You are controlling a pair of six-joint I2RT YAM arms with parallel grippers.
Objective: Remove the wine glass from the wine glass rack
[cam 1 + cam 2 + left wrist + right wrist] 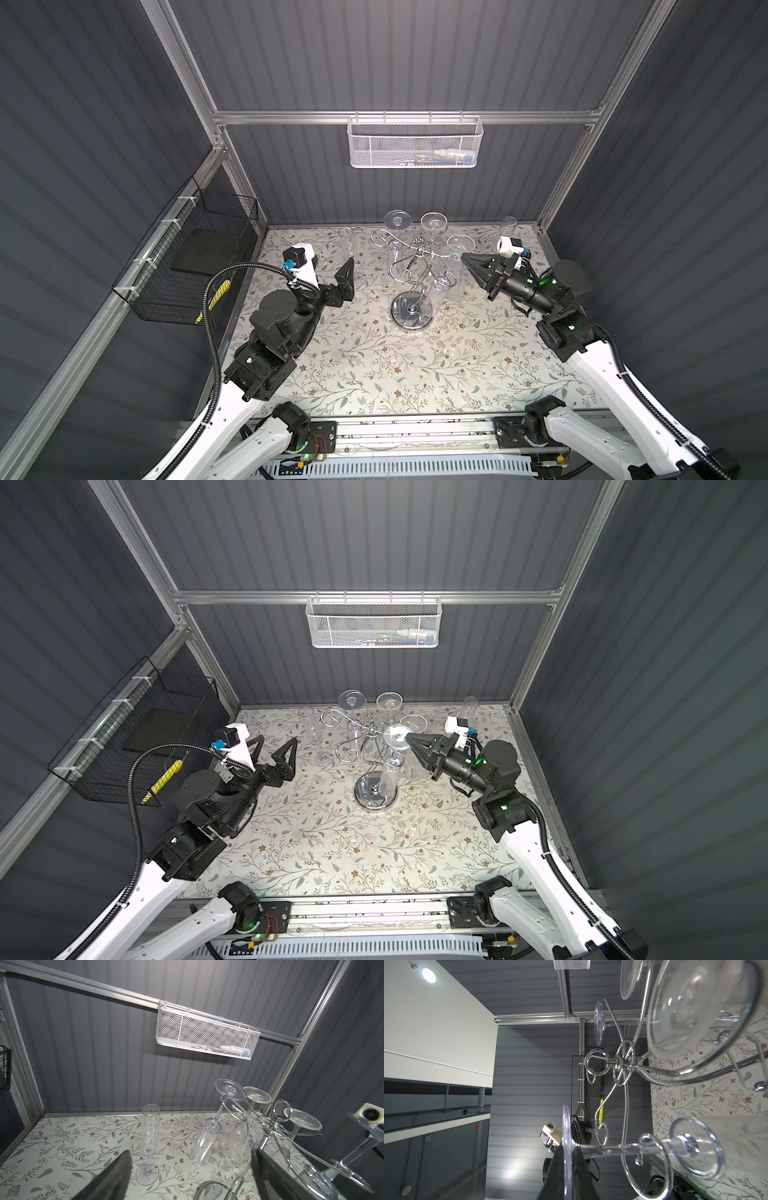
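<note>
The chrome wine glass rack (411, 312) (376, 792) stands mid-table, with several clear glasses hanging upside down from its scroll arms. My right gripper (409, 738) (566, 1153) is shut on the edge of the round foot of one hanging wine glass (395, 734). That glass's stem (612, 1149) still lies through a wire scroll of the rack (620, 1062). My left gripper (274, 746) (190, 1153) is open and holds nothing. It hovers left of the rack, close to an upright flute (150, 1126) standing on the table.
A second upright flute (508, 228) stands at the back right corner. A white mesh basket (415, 143) hangs on the back rail. A black wire basket (187, 257) is fixed to the left wall. The tabletop carries a floral cloth (374, 374).
</note>
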